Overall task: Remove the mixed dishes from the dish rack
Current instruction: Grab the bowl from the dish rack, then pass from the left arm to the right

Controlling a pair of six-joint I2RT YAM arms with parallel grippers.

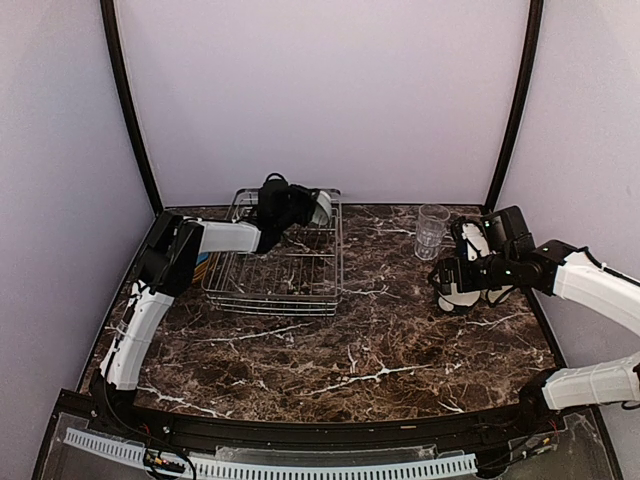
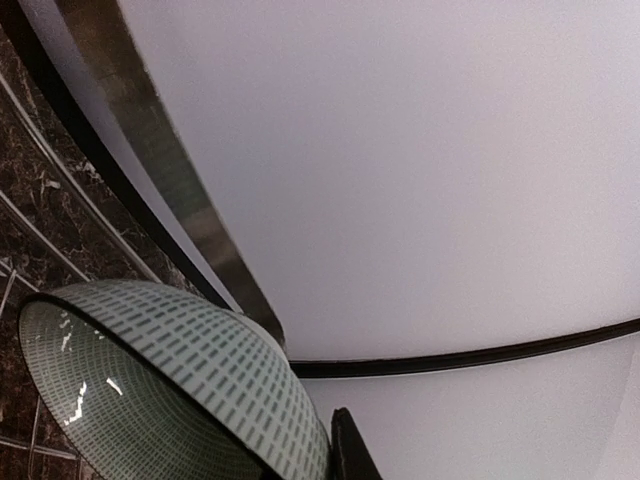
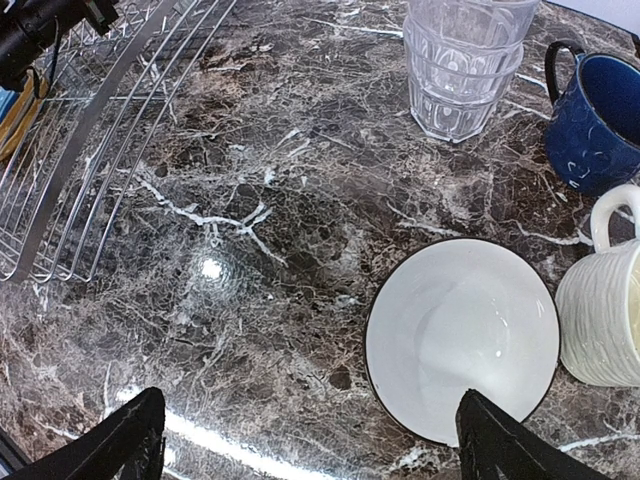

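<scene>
- The left end effector (image 1: 302,210) was closed tight on a green patterned bowl (image 2: 170,390). One dark finger (image 2: 350,455) showed just beside the bowl's lower edge.
- That bowl was tilted at the far right corner of the dish rack (image 1: 270,305). Whether it touched the wires could not be told.
- The rack stood on the far left part of the dark marble worktop (image 1: 350,350).
- The right end effector (image 3: 312,430) was spread wide and held nothing, hovering over the worktop's right side.
- A white bowl (image 3: 460,340) with a dark rim sat upright on the worktop beneath it, close to the right-hand finger.
- A cream ribbed mug (image 3: 605,315) stood just beside that bowl.
- Farther out were a blue mug (image 3: 595,120) and stacked clear glasses (image 3: 460,65), all well apart from the rack.
</scene>
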